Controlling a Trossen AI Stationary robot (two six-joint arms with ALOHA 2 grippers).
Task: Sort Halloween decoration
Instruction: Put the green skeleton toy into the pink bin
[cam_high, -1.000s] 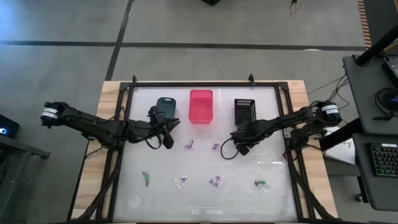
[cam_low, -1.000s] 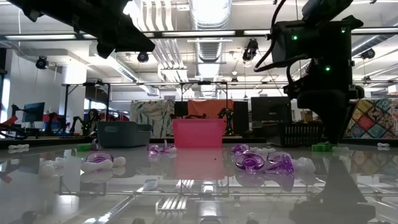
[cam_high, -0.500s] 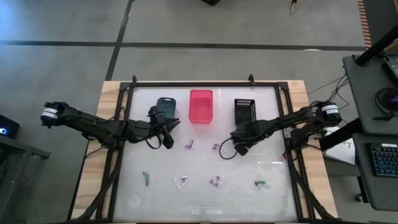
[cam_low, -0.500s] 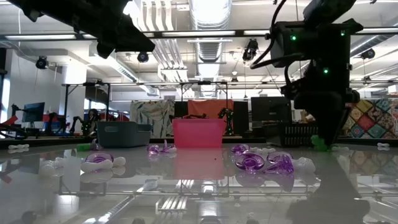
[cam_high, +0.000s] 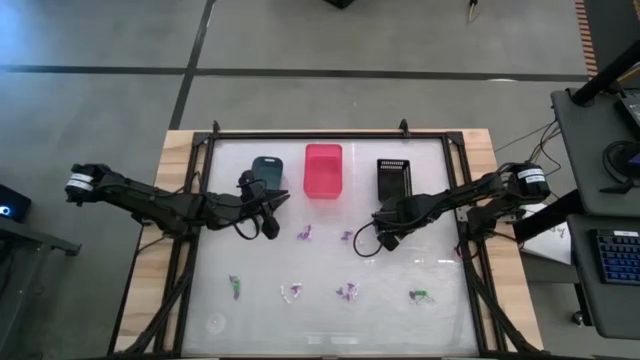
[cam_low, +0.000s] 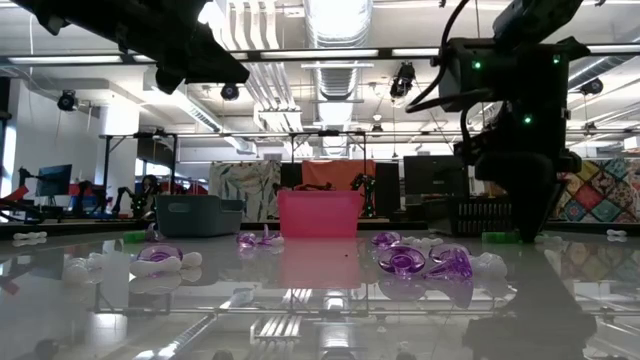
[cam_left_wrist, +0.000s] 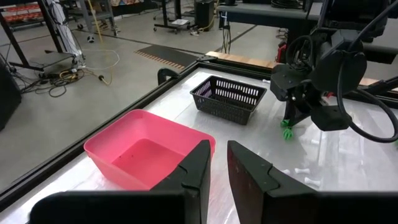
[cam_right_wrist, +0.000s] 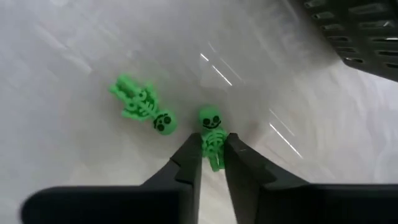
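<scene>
Workshop floor with cables and stands shows beyond the worktop (cam_high: 330, 310) in the left wrist view, and ceiling lights fill the low view. Three bins stand in a row near the far edge: a blue-grey bin (cam_high: 267, 170), a pink bin (cam_high: 323, 170) and a black basket (cam_high: 393, 178). Only the right wrist view makes out the grasp: the right gripper (cam_right_wrist: 211, 163), down at the worktop just in front of the black basket, has its fingers pinched on the lower body of a green skeleton (cam_right_wrist: 212, 132), with a second green skeleton (cam_right_wrist: 142, 106) lying free just beside it. From above, both figures are hidden under that arm. The left gripper (cam_left_wrist: 216, 163) hangs above the worktop in front of the blue-grey bin, fingers narrow with a slim gap and nothing between them. Purple trinkets (cam_high: 347, 292) and a white one (cam_high: 291, 292) lie scattered toward the near edge, with another green piece (cam_high: 420, 295) toward the near right corner; from above, their shapes are too small to tell.
</scene>
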